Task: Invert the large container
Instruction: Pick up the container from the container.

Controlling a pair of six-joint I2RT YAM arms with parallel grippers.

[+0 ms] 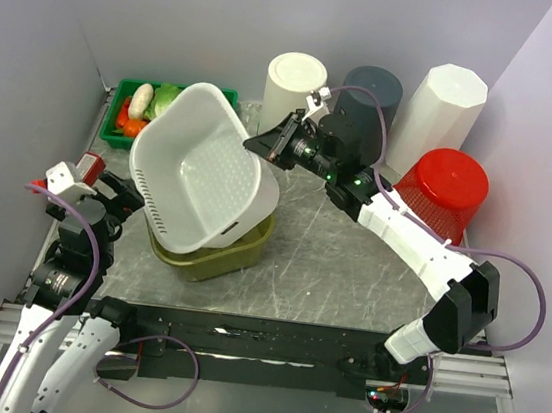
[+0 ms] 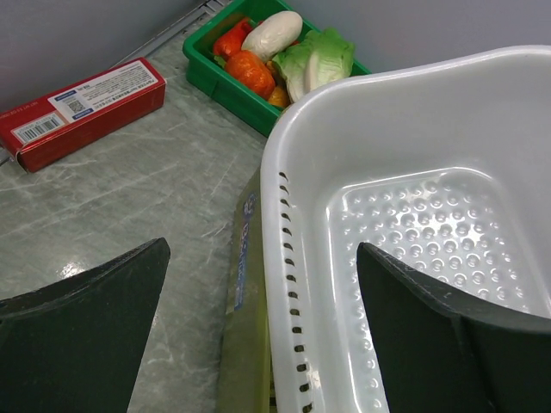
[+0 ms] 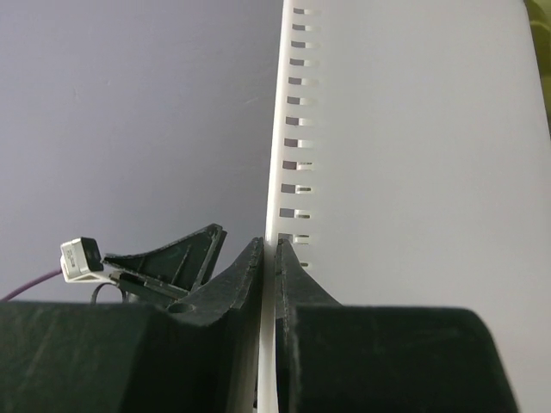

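Grey marbled table (image 1: 329, 263), pale walls. Basket (image 1: 200, 172) sat centre-left in overhead view, tipped up with open side toward camera, resting on olive tub (image 1: 219, 260). Right gripper (image 1: 263, 145) was clamped on basket's upper-right rim, thin wall pinched between fingers. Left gripper (image 1: 123, 206) hung wide apart at basket's lower-left edge; rim lay between fingers in wrist view, contact unclear. Green tray (image 1: 175, 88) of vegetables upper left, red box (image 2: 82, 112) near it. White bin (image 1: 296, 83), dark bin (image 1: 373, 92), faceted bin (image 1: 439, 111), red bin (image 1: 444, 192) stood upper right.

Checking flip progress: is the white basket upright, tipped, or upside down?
Tipped. The right hand pinches the rim of the white basket, one side high; its inside shows from above.
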